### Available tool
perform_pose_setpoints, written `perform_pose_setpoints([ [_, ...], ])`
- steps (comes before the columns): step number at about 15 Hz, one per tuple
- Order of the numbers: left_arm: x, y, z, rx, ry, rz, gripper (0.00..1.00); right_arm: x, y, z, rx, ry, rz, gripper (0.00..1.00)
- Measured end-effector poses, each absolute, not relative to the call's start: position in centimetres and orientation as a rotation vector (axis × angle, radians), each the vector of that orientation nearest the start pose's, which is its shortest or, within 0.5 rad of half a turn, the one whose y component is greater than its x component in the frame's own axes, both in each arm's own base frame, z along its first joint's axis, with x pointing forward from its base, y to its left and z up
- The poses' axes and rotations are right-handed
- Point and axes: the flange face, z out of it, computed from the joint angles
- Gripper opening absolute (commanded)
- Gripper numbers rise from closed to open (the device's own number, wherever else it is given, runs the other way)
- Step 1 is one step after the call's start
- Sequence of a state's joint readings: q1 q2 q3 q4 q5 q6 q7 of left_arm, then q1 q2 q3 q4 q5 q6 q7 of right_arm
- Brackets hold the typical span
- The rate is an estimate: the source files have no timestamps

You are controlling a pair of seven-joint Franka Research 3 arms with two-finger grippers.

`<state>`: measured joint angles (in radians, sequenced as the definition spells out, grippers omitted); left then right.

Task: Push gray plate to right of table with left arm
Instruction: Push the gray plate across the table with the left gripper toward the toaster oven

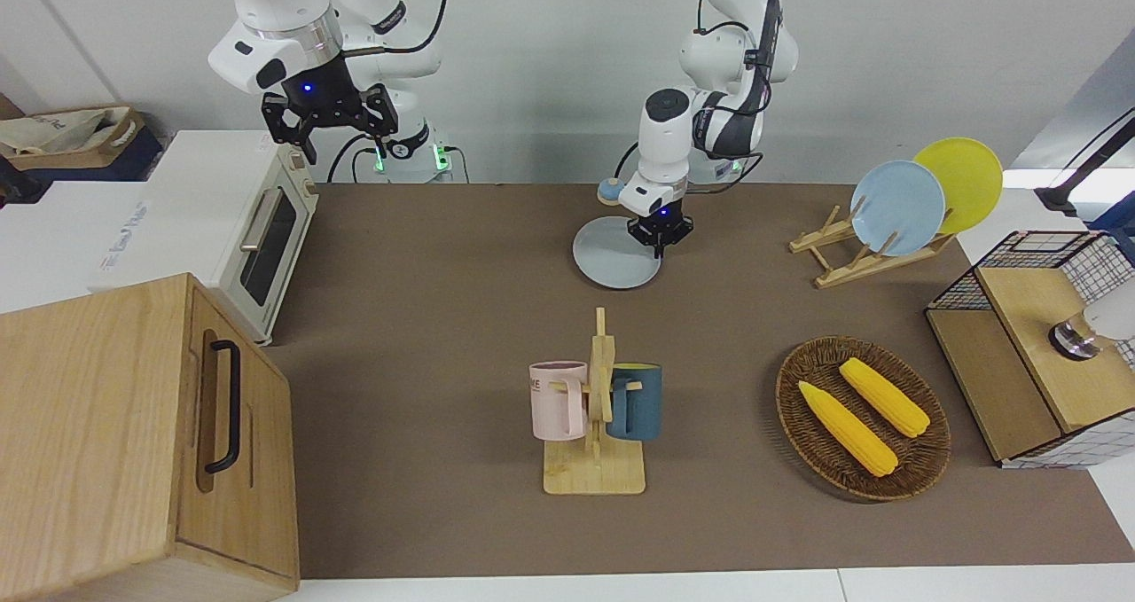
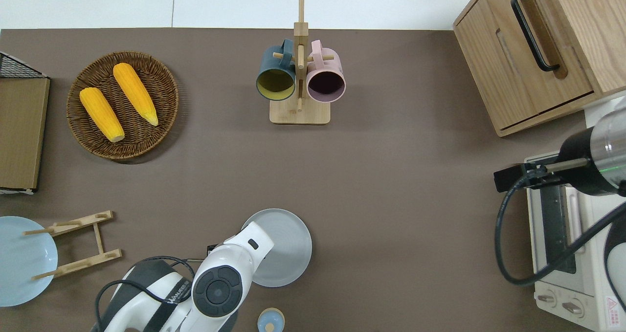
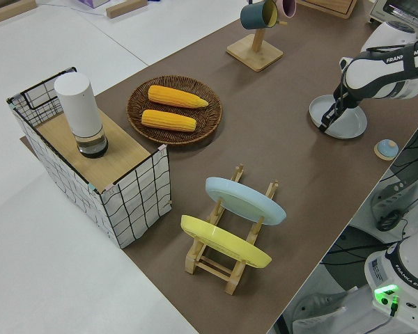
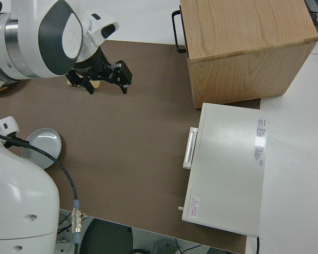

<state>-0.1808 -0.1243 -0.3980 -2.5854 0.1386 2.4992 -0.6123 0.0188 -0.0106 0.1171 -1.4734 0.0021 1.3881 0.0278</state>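
The gray plate [image 1: 614, 254] lies flat on the brown counter [image 1: 426, 318], on the robots' side of it, roughly midway along, nearer to the robots than the wooden mug stand [image 1: 598, 425] that carries a pink mug [image 1: 559, 400] and a dark blue mug [image 1: 636, 402]. The left gripper [image 1: 660, 234] is down at the plate's edge on the side toward the left arm's end of the counter; its fingers are closed. A small round blue thing [image 2: 270, 320] sits just nearer to the robots than the plate. Toward the left arm's end are a wooden rack [image 1: 851, 252] with a sky-blue plate [image 1: 897, 207] and a yellow plate [image 1: 962, 181], and a wicker basket [image 1: 922, 469] holding two corn cobs [image 1: 847, 427]. The right gripper [image 1: 330, 121] is parked, fingers spread wide.
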Motion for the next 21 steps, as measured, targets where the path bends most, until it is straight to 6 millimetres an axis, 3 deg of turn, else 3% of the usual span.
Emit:
perform_pose_setpoints([
  [9,36.6,-32.0,30.3,-3.092,-0.001,-0.111,0.00,52.7,7.3,66.0,-3.140,-0.170,0.117,0.983],
  [21,36.9,-39.4,30.5,-3.124,-0.088,-0.035,0.00,52.7,7.3,66.0,-3.140,-0.170,0.117,0.983],
])
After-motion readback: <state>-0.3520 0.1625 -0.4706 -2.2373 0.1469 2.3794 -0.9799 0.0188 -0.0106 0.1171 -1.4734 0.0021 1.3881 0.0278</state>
